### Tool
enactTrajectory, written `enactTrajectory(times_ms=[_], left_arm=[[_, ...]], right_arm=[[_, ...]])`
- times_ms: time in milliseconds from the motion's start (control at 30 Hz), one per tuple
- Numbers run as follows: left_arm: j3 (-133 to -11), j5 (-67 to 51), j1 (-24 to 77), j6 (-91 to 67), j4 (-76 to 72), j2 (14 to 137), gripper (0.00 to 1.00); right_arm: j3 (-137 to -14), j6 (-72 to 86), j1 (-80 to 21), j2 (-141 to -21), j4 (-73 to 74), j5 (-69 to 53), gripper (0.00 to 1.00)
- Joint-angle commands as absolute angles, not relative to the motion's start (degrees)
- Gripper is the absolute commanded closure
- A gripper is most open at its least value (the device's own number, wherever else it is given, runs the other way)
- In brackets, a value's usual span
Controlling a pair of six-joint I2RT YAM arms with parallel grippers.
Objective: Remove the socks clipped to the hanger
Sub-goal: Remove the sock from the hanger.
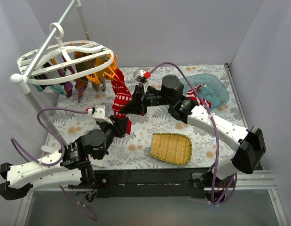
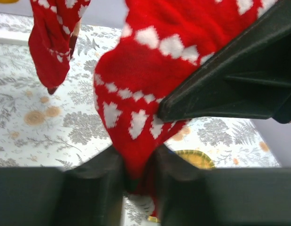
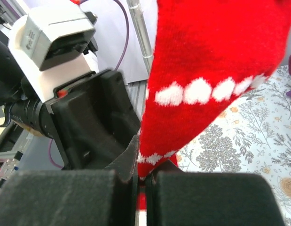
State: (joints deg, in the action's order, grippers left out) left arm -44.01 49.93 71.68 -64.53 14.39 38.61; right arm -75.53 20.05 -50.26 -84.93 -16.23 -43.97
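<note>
A red sock with white patterns (image 1: pixel 121 100) hangs from an orange clip at the right end of the white oval hanger (image 1: pixel 65 47). My right gripper (image 1: pixel 132 107) is shut on the sock's side; in the right wrist view the sock (image 3: pixel 220 61) runs down into the closed fingers (image 3: pixel 141 176). My left gripper (image 1: pixel 125 125) is closing on the sock's lower tip, seen between the fingers in the left wrist view (image 2: pixel 137 181) below the sock's body (image 2: pixel 150 70). A second red sock (image 2: pixel 53 42) hangs beside it. Maroon and purple socks (image 1: pixel 74 87) hang further left.
A teal tray (image 1: pixel 216 96) at the back right holds a red-and-white sock (image 1: pixel 198 96). A woven bamboo tray (image 1: pixel 171 148) lies near the front centre. The grey-white pole stand (image 1: pixel 30 94) rises at the left. Grey walls enclose the floral table.
</note>
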Motion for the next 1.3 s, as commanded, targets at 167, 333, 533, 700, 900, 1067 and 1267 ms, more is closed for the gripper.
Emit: enactTrajectory(times_ms=[167, 333, 533, 700, 900, 1067, 1267], left_arm=[[-42.98, 50.10, 71.37, -65.12, 13.62, 41.22, 1.00], [-43.95, 50.27, 71.37, -66.27, 15.20, 43.50, 1.00], [-44.30, 49.92, 71.37, -67.06, 15.21, 44.30, 1.00], [-44.12, 49.66, 71.37, -67.32, 15.21, 44.65, 1.00], [-44.21, 49.13, 71.37, -67.85, 15.21, 45.26, 1.00], [-44.30, 48.60, 71.37, -67.68, 15.21, 45.97, 1.00], [-44.74, 48.25, 71.37, -67.06, 15.12, 46.49, 1.00]], right_arm=[[-74.09, 19.17, -50.10, -82.71, -17.94, -39.83, 0.46], [-72.78, 14.69, -50.19, -78.93, -13.45, -32.28, 0.29], [-73.82, 9.94, -50.36, -74.97, -10.02, -24.10, 0.25], [-80.23, 5.20, -50.36, -76.19, -8.09, -20.22, 0.23], [-97.25, 0.19, -50.36, -85.86, -0.10, -20.57, 0.21], [-109.84, -2.11, -50.36, -94.20, 6.41, -22.14, 0.20], [-117.33, -2.20, -50.36, -98.69, 8.96, -23.81, 0.20]])
